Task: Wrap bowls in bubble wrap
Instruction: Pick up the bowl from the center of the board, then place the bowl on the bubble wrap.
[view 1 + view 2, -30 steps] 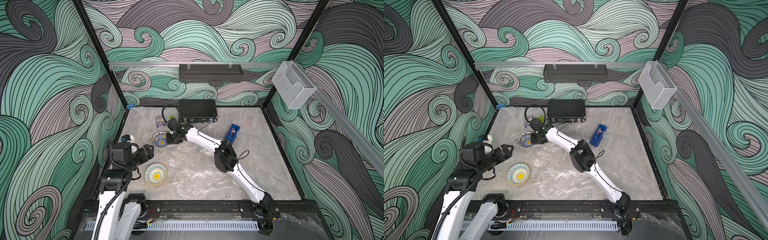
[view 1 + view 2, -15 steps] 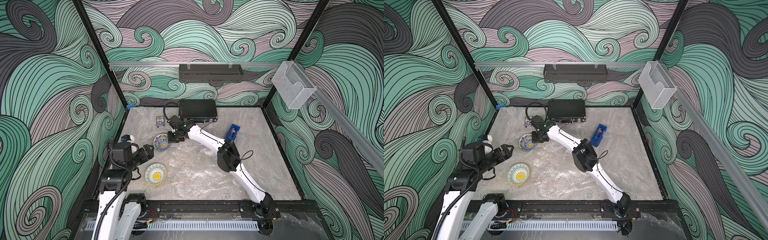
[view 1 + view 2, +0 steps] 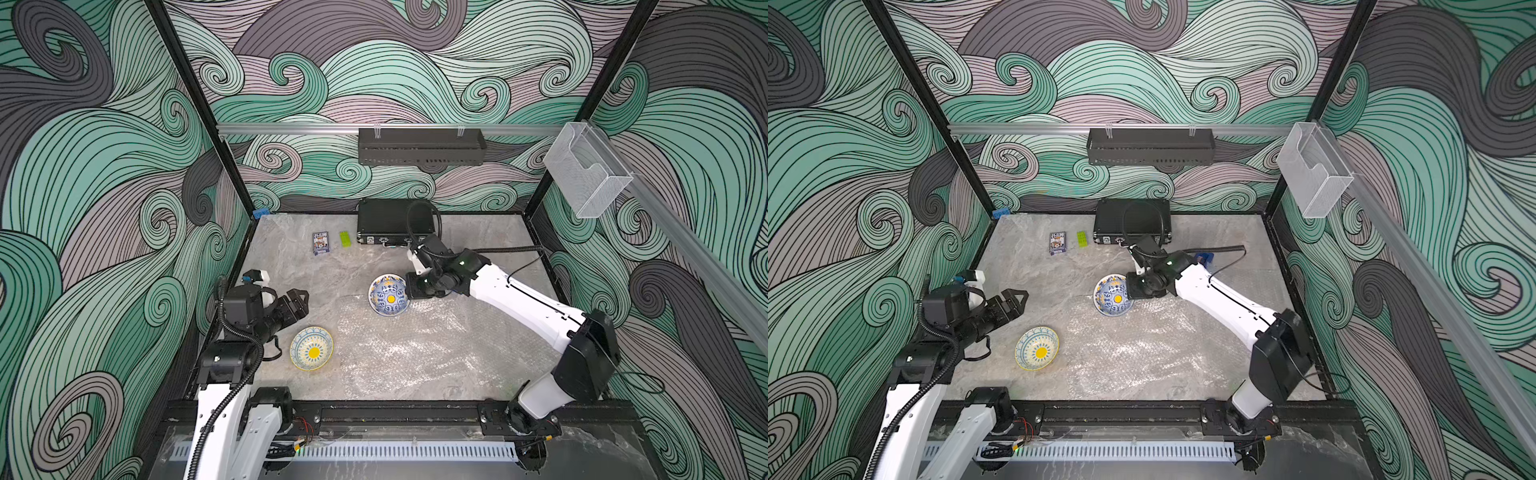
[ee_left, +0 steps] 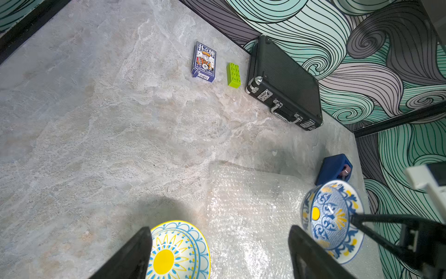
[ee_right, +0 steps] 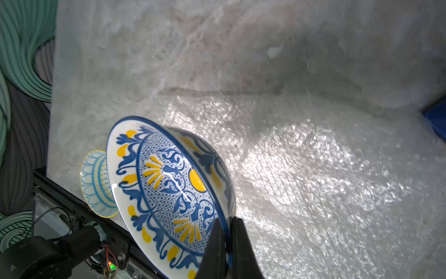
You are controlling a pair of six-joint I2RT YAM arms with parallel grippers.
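Bowls, two of them, are in my view of the desk [image 3: 291,266]. The darker blue bowl [image 3: 388,296] is clamped by its rim in the right tool [image 3: 409,289]. The right wrist view shows the two fingers [image 5: 214,244] pinched shut on either side of the rim, one inside the bowl [image 5: 169,188] and one outside. The bowl is tipped on edge, with its patterned inside and yellow centre turned toward the left arm. It hangs over the far left corner of the bubble wrap [image 3: 424,345], and I cannot tell whether its lower edge touches the sheet. The bubble wrap is a clear, shiny sheet spread flat across the near and right part of the desk.

The cream bowl [image 3: 312,348] with the yellow rim sits upright on bare desk, just beside the sheet's left edge. The left tool [image 3: 297,299] hovers near it, a little farther back and to the left, with its jaws spread wide and nothing between them. In the left wrist view the cream bowl [image 4: 178,251] shows just past one of the fingers [image 4: 135,251].

Along the back wall lie a black case [image 3: 395,222], a green brick [image 3: 344,239] and a box of playing cards [image 3: 320,242], all well apart from both bowls.
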